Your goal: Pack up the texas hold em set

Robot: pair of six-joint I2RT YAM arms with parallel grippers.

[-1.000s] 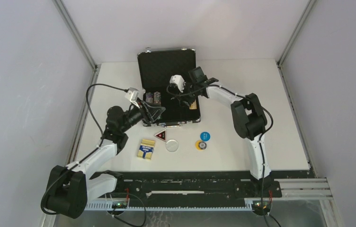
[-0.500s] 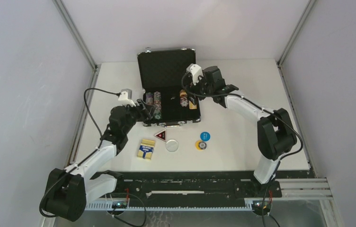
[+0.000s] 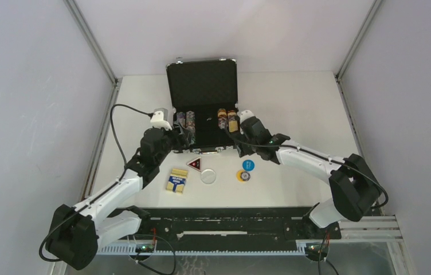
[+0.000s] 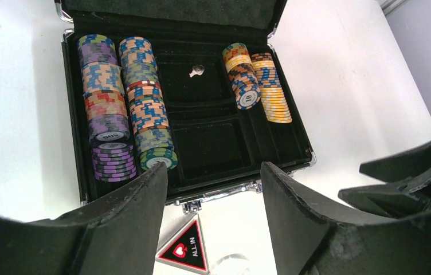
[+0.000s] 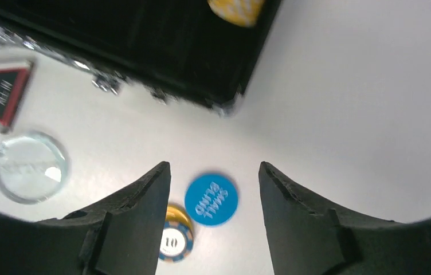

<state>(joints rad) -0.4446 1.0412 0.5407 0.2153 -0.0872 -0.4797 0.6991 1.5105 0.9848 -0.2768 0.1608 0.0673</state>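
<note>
Yellow-blue card box [image 3: 177,180]: lay flat on the white table [image 3: 293,114], nearest the arm bases, at 9 o'clock from the clear disc and apart from it.
Clear-white round disc [image 3: 208,176]: lay flat, just beside the triangular token, at 5 o'clock from it.
Yellow round disc [image 3: 243,175]: lay flat at 3 o'clock from the clear disc, well apart, with a poker chip marked 10 [image 5: 173,242] on top of it.
Blue round disc [image 5: 211,199]: read SMALL BLIND and sat at 1 o'clock from the yellow disc, right against it; whether the edges touched could not be told.
Red-black triangular token [image 4: 185,252]: read ALL IN and lay just off the case's near edge, at 6 o'clock from its latch.
Left gripper [image 4: 213,172]: was spread wide and held nothing, above the case's near rim toward its 7 o'clock corner.
Right gripper [image 5: 214,169]: was spread wide and empty, above the blue disc, off the case's 5 o'clock corner.
Small black silver-edged briefcase [image 3: 235,144]: stood open at the table's 12 o'clock side, with its lid [image 3: 202,83] raised at the far edge.
Multicoloured poker chips [image 4: 116,109]: lay on edge in two long rows along the case's 9 o'clock side; two shorter rows [image 4: 256,86] lay toward 2 o'clock.
Small silver piece [image 4: 196,70]: lay in the middle far compartment.
</note>
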